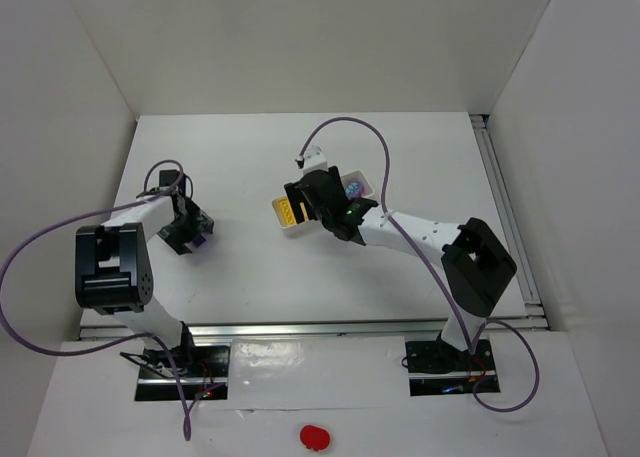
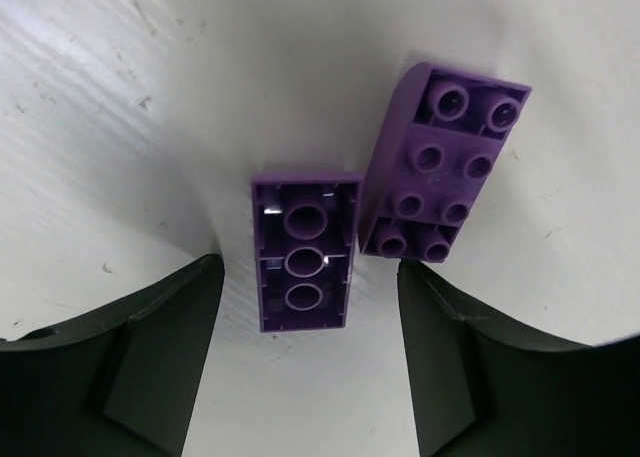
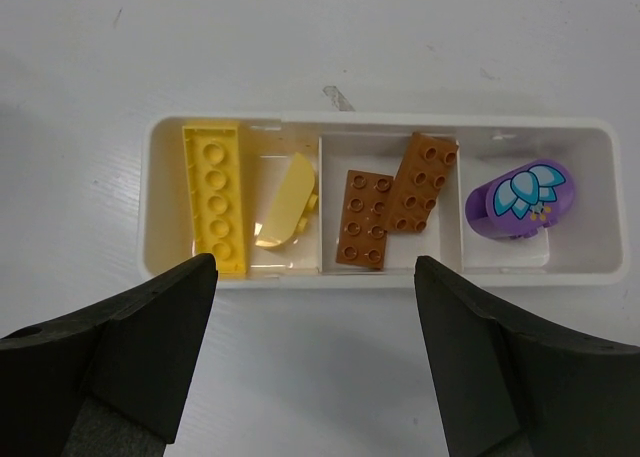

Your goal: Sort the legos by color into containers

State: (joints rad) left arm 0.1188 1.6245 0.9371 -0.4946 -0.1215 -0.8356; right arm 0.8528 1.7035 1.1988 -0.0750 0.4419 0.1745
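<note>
Purple legos lie on the table (image 2: pixel 120 127) under the left arm: one upturned purple brick (image 2: pixel 300 252) with its hollow underside showing, and a studs-up purple brick (image 2: pixel 440 167) with one rounded end just beside it. The left gripper (image 2: pixel 310 277) is spread wide, a finger on either side of the upturned brick, not touching it. The right gripper (image 3: pixel 315 267) hangs wide apart and empty over the white container (image 3: pixel 380 120). Its left compartment holds a long yellow brick (image 3: pixel 215 197) and a pale yellow curved piece (image 3: pixel 285 205), the middle compartment holds two brown-orange bricks (image 3: pixel 363 219), and the right compartment holds a rounded purple piece (image 3: pixel 520 199).
</note>
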